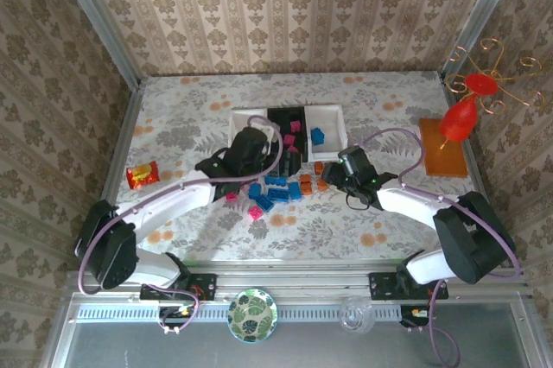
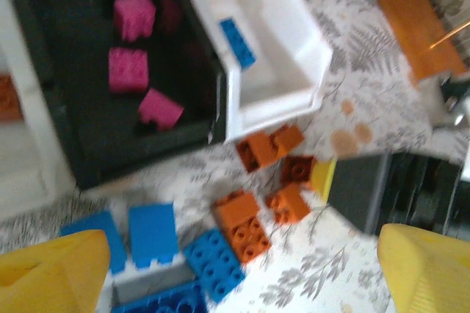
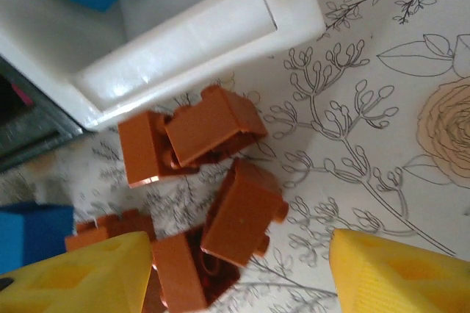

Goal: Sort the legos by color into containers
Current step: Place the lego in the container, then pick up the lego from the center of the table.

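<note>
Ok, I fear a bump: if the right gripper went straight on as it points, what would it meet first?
Probably the brown-orange bricks just ahead of the right gripper; the white tray lies beyond them, though depth is unclear.

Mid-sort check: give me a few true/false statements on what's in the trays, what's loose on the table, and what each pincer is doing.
1. The black tray holds three pink bricks. True.
2. The white tray at the right end of the row holds orange pieces. False: two blue bricks lie in it, and the orange bricks lie on the table off its near corner.
3. The left pincer grips a blue piece. False: its fingers stand wide apart with nothing held, and the blue bricks lie on the table below.
4. Loose pink bricks lie on the table. True.
5. The right pincer hangs open over the orange bricks. True.
</note>
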You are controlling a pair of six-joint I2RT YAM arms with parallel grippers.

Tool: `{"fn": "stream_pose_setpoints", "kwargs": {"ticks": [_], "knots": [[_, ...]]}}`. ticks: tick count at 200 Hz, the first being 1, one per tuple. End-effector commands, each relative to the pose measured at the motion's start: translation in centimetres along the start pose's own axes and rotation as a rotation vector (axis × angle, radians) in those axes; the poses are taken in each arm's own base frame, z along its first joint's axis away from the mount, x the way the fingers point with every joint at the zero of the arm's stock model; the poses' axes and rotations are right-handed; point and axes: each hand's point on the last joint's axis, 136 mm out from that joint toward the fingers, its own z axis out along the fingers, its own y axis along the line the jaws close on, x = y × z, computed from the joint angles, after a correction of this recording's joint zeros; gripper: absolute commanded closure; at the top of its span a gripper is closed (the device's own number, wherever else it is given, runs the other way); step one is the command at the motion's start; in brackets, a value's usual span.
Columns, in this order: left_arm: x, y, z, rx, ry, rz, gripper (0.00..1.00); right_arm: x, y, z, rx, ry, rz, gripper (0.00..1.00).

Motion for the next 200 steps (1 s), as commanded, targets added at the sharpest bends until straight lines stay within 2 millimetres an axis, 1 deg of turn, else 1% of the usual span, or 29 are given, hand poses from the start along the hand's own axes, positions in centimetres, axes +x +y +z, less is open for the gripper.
{"fn": "stream_pose_setpoints", "kwargs": {"ticks": [1, 30, 65, 91, 119, 146, 164, 168, 172, 189, 200], "knots": [[-0.1, -0.9, -2.1, 0.039, -0.069, -0.031, 0.04, -1.2, 0.2, 0.6, -0.062, -0.050, 0.181, 0.36], [1.3, -0.2, -4.0, 0.021, -0.079, -0.024, 0.02, -0.8, -1.0, 1.5, -0.059, -0.028, 0.265, 0.42], [2.4, 1.1, -5.3, -0.008, -0.096, -0.032, 0.00, 0.2, -0.9, 2.7, -0.081, 0.012, 0.290, 0.45], [3.3, 2.0, -5.8, -0.026, -0.090, -0.039, 0.00, 0.9, -1.1, 3.2, -0.084, 0.032, 0.302, 0.50], [4.5, 3.0, -5.9, -0.052, -0.077, -0.050, 0.00, 1.1, -1.5, 3.2, -0.076, 0.032, 0.304, 0.62], [5.2, 4.0, -6.6, -0.078, -0.082, -0.060, 0.00, 1.0, -2.0, 2.2, -0.077, 0.023, 0.298, 0.72], [5.4, 4.8, -7.4, -0.110, -0.092, -0.064, 0.00, 0.9, -2.7, 0.8, -0.069, 0.010, 0.277, 0.76], [5.4, 4.9, -7.6, -0.116, -0.096, -0.064, 0.00, 1.1, -3.1, 0.6, -0.054, 0.010, 0.268, 0.76], [5.4, 5.1, -7.8, -0.123, -0.100, -0.065, 0.00, 0.6, -2.8, -0.2, -0.071, -0.011, 0.258, 0.77], [5.6, 6.0, -8.7, -0.157, -0.115, -0.068, 0.00, -0.1, -2.8, -2.4, -0.078, -0.046, 0.199, 0.79], [5.8, 6.7, -9.2, -0.178, -0.121, -0.069, 0.00, -0.8, -1.8, -3.9, -0.116, -0.068, 0.153, 0.80]]}}
